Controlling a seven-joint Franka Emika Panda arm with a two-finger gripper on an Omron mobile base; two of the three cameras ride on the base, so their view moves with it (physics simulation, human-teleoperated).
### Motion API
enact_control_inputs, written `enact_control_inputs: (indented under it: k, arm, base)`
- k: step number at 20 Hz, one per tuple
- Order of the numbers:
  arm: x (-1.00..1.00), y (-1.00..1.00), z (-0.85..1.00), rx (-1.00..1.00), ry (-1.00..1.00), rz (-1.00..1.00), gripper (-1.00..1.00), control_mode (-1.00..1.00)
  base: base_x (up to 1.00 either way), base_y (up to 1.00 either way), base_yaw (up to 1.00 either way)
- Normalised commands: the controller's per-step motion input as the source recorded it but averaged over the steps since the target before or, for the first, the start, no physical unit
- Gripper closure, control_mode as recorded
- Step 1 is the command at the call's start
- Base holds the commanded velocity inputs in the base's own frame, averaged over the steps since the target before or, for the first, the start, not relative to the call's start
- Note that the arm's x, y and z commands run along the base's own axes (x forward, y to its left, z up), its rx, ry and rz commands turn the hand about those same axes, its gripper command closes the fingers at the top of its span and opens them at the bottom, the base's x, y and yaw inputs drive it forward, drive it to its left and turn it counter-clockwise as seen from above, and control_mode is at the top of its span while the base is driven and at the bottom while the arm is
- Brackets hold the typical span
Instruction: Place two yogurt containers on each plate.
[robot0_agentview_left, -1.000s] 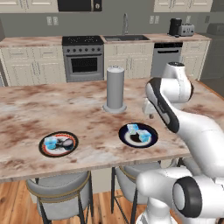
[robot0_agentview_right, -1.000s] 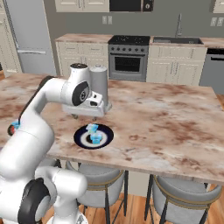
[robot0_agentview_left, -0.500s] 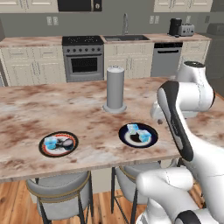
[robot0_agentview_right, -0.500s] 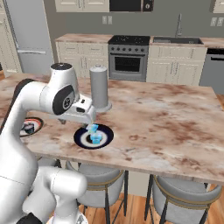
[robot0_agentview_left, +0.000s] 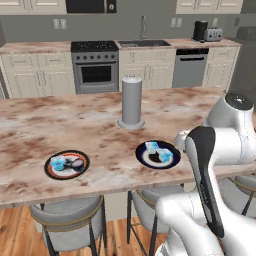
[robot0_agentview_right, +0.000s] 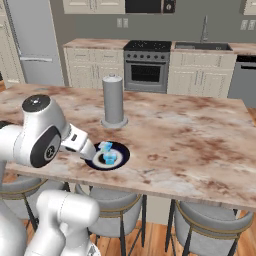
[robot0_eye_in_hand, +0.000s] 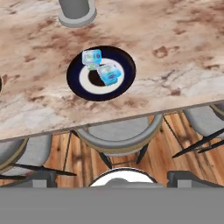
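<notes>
Claw (robot0_eye_in_hand: 112, 177) with tips spread apart, empty, raised off the near counter edge above the stools (robot0_eye_in_hand: 114, 136). The arm folds back, elbow high. Two pale blue yogurt containers (robot0_eye_in_hand: 101, 65) lie on the blue-black plate (robot0_eye_in_hand: 78, 85). The left base view adds the red-orange plate (robot0_agentview_left: 50, 172), bearing one blue and one dark container (robot0_agentview_left: 77, 162), left of the grey cylinder (robot0_agentview_left: 132, 100).

Arm (robot0_agentview_left: 227, 145): glossy white rounded link shells, fat tubular segments. Joints capped by dark grey-black discs; round dark cap on top of shoulder-like housing, another on side of housing in right base view. Long black inset strip along one forearm link. White cylindrical base segments low in frame. No cables or screws discernible.
</notes>
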Motion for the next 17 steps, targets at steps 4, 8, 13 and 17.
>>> enact_control_inputs:
  k: [4, 8, 13, 17]
  arm:
    - [0.01, 0.0, 0.27, 0.0, -0.06, -0.13, -1.0, -1.0]
    - [0.03, 0.0, 0.38, 0.0, 0.0, 0.0, -1.0, -1.0]
    - [0.0, 0.0, 0.33, 0.0, 0.0, 0.06, -1.0, -1.0]
    - [0.0, 0.0, 0.07, 0.0, -0.06, 0.11, -1.0, -1.0]
  base:
    - [0.0, 0.0, 0.0]
    - [0.0, 0.0, 0.0]
    - [0.0, 0.0, 0.0]
    - [0.0, 0.0, 0.0]
